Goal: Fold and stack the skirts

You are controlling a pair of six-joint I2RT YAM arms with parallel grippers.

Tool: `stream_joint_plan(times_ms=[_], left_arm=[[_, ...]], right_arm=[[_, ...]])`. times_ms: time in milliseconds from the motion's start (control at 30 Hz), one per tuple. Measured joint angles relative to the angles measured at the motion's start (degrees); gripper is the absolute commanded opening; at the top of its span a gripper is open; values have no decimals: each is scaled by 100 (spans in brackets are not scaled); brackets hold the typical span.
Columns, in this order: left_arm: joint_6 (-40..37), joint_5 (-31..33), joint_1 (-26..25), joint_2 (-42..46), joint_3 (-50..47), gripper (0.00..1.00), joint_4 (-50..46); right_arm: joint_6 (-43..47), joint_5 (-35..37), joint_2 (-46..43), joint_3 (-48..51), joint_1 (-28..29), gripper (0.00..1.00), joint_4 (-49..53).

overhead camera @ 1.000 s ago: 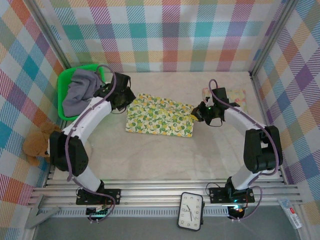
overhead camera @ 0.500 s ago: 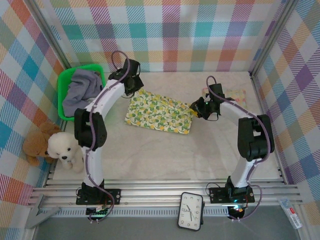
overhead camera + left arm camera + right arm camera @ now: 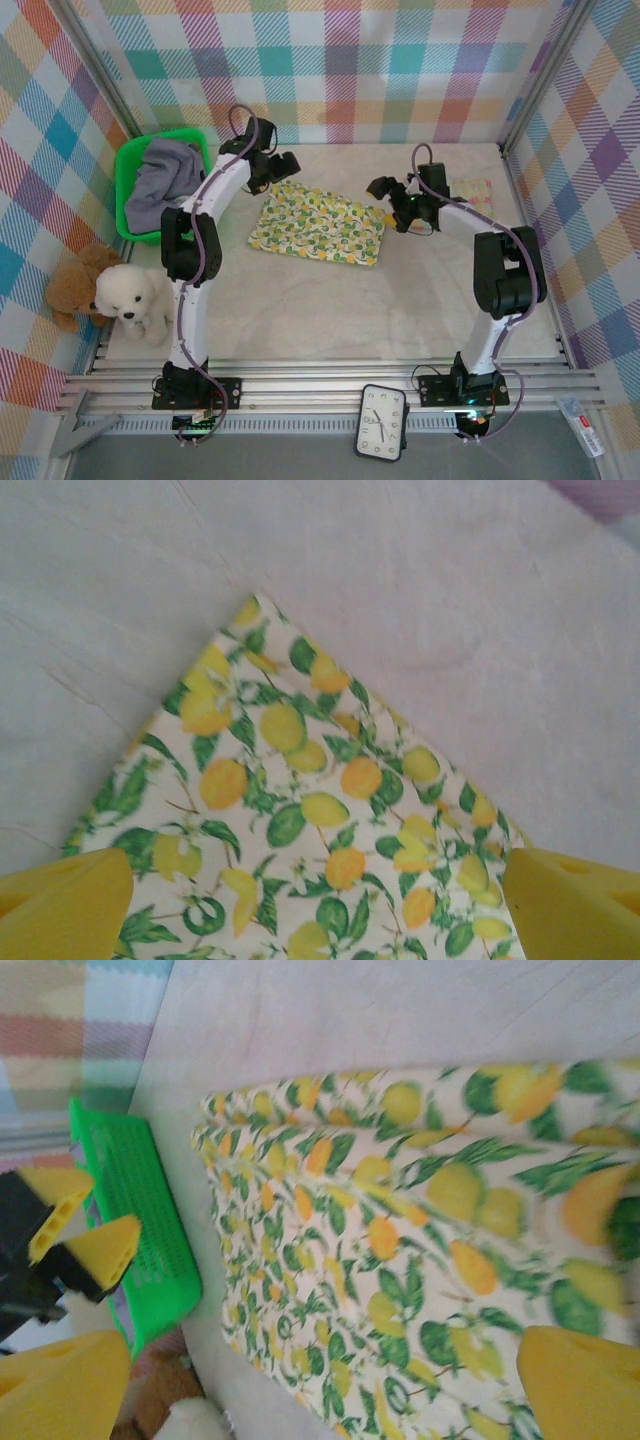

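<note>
Since a second ago both grippers have released. The left gripper (image 3: 281,165) and right gripper (image 3: 388,202) now stand wide, yellow fingertips (image 3: 62,905) holding nothing. The lemon-print skirt (image 3: 318,226) lies flat at mid-frame, one corner just below the left fingers. Judgement: this fold is laid down and stacking remains. A grey skirt (image 3: 160,180) sits in the green basket (image 3: 128,165), upper left.

cut off: you lose the lemon-print skirt (image 3: 300,780) at the frame edge beneath left gripper (image 3: 318,910) | blurred: its print beside right gripper (image 3: 320,1385)
</note>
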State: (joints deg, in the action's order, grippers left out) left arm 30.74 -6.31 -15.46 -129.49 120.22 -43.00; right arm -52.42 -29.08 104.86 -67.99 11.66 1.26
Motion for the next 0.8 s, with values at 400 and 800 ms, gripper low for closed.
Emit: stream_joint_plan(times_ms=[400,800], left_arm=[[-33,-1071,-33,-599,-540,100,393],[793,-1447,-546,1235,-3718,100,1895]], right_arm=[[186,35,1128,-772,382,99,612],[2129,442,1001,-1117,256,99,2426]])
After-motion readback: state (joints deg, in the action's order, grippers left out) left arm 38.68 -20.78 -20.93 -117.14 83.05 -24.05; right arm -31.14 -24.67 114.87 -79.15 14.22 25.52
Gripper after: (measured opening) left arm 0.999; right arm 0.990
